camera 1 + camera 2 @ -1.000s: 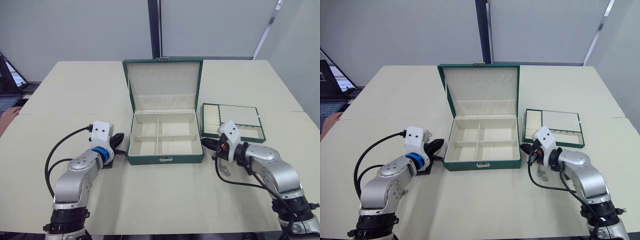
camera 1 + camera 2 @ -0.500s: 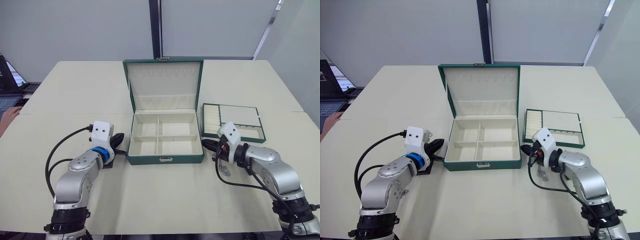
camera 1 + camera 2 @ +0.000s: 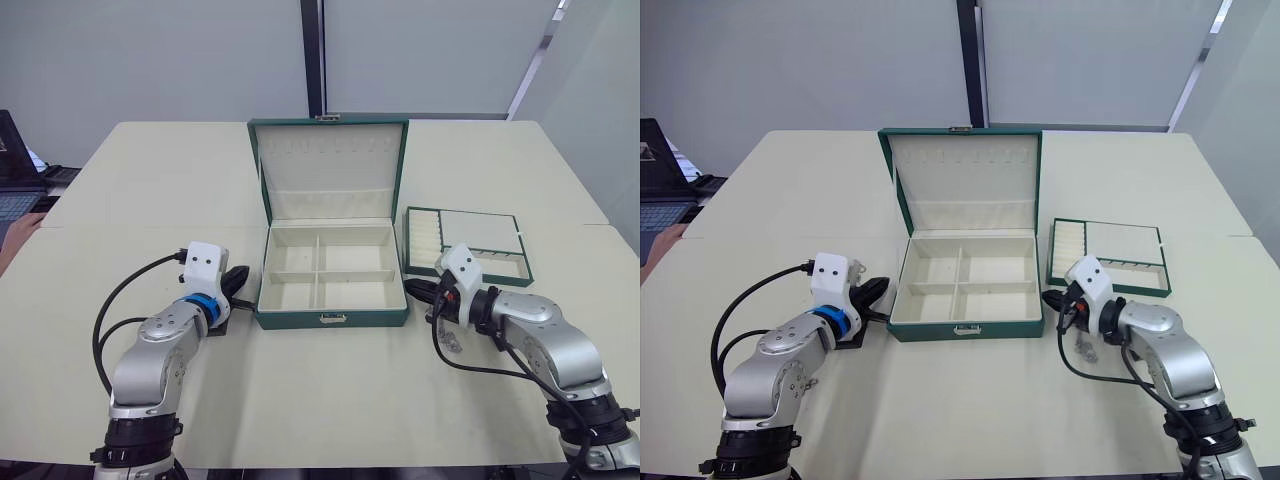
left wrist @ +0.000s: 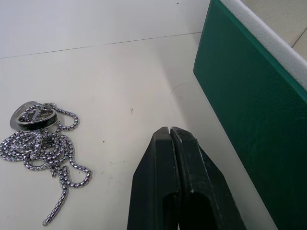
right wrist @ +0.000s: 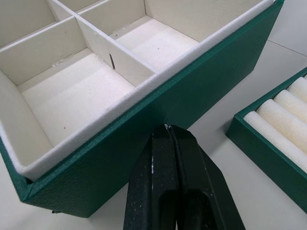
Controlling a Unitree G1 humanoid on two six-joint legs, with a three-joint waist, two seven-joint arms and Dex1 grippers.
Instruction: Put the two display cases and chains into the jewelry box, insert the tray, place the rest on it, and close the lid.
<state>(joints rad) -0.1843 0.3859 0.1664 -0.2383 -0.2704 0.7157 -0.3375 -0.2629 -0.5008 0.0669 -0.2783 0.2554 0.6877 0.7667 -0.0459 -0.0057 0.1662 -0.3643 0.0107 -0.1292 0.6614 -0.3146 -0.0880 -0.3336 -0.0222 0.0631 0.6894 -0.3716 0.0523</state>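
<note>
The jewelry box (image 3: pixel 331 318) stands open mid-table, its four cream compartments empty and its lid (image 3: pixel 327 168) upright behind. To its right lies the tray (image 3: pixel 468 244) with ring rolls along its left side. My left gripper (image 3: pixel 240 279) is shut and empty by the box's left wall (image 4: pixel 249 96); a heap of chain (image 4: pixel 41 143) with a ring-shaped piece lies beside it. A flat black thing (image 3: pixel 847 339), perhaps a display case, peeks out under that wrist. My right gripper (image 3: pixel 414 290) is shut and empty at the box's right front corner (image 5: pixel 144 124). Another chain (image 3: pixel 450 342) lies under the right forearm.
A laptop (image 3: pixel 15 170) and a person's hand (image 3: pixel 12 236) sit at the table's far left edge. The tray's ring rolls (image 5: pixel 283 125) lie close to my right gripper. Bare tabletop (image 3: pixel 330 390) stretches in front of the box.
</note>
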